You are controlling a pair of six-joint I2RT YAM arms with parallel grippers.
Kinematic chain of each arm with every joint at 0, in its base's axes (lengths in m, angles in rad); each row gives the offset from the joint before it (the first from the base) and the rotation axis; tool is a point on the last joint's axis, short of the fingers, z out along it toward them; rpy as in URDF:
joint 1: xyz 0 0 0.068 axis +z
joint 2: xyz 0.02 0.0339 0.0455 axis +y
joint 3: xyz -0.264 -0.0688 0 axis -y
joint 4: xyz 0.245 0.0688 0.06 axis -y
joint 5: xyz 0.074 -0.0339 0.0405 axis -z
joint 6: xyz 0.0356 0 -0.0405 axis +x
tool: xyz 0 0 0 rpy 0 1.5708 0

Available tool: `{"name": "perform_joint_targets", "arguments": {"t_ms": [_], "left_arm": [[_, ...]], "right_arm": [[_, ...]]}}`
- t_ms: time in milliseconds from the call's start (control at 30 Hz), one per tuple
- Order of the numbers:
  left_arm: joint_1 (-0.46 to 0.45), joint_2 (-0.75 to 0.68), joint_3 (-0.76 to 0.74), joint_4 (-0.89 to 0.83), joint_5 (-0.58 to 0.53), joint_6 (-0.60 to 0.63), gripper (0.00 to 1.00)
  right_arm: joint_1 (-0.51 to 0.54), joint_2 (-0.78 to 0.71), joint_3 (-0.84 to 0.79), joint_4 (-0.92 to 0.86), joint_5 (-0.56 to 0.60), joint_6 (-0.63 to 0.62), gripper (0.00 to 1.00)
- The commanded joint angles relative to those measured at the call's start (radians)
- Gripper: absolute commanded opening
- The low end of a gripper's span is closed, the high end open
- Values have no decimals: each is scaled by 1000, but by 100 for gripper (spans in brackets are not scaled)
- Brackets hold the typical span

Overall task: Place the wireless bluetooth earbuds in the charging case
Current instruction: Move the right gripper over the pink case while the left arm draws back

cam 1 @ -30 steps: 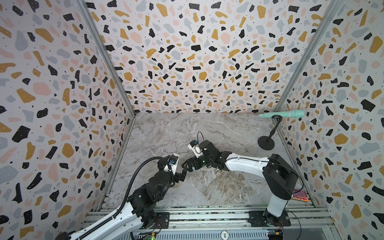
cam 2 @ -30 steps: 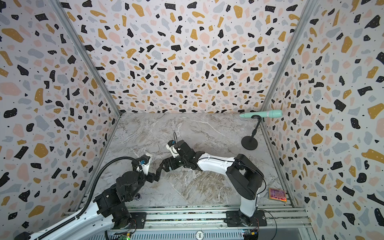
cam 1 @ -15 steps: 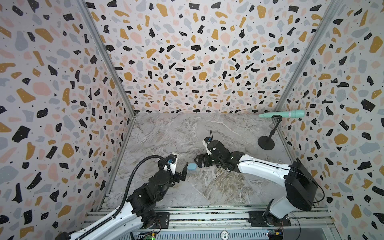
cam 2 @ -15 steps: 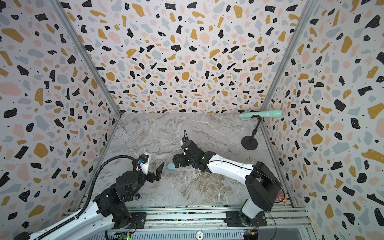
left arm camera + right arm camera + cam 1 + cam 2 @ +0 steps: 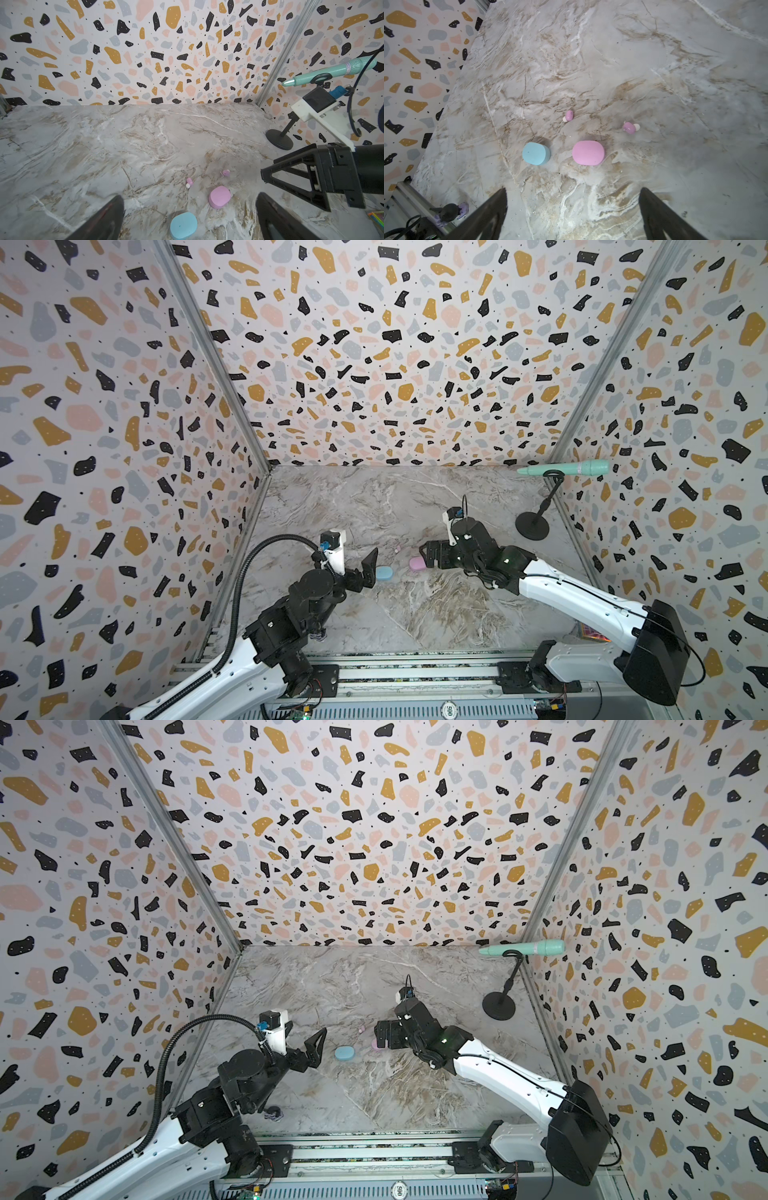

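The wireless bluetooth earbuds (image 5: 568, 115) that you can see are two pink ones. They lie loose on the marble table (image 5: 675, 72), on the far side of the pink case (image 5: 588, 152) and apart from each other. I cannot find any blue earbuds. The blue case (image 5: 535, 153) sits just beside the pink one, and both cases look shut. The right gripper (image 5: 572, 190) hangs near the pink case and the left gripper (image 5: 189, 198) near the blue case, each with jaws wide apart and empty. Be careful: such a small, glossy earbud may slip out of the fingers or roll away. A light case may slide when you try its lid, and the two arms are close enough to hit each other.
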Motion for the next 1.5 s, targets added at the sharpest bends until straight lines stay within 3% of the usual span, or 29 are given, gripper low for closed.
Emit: {"name": "perform_joint_targets", "arguments": {"t_ms": [0,567,767,1167,1467], "left_arm": [[5,50,40,-15,-6,-92,100],[5,240,-30,-14,-47,-287,100],[4,254,-58,-14,-54,-315,100],[5,276,-103,-32,-66,-337,100],[5,304,-114,-34,-56,-339,100]], "right_arm": [[-4,-4,15,-90,10,-18,99],[-14,147,178,-239,41,-11,99],[-13,282,319,-375,47,-75,99],[-2,452,451,-428,29,-122,98],[25,569,528,-460,43,-83,95]]}}
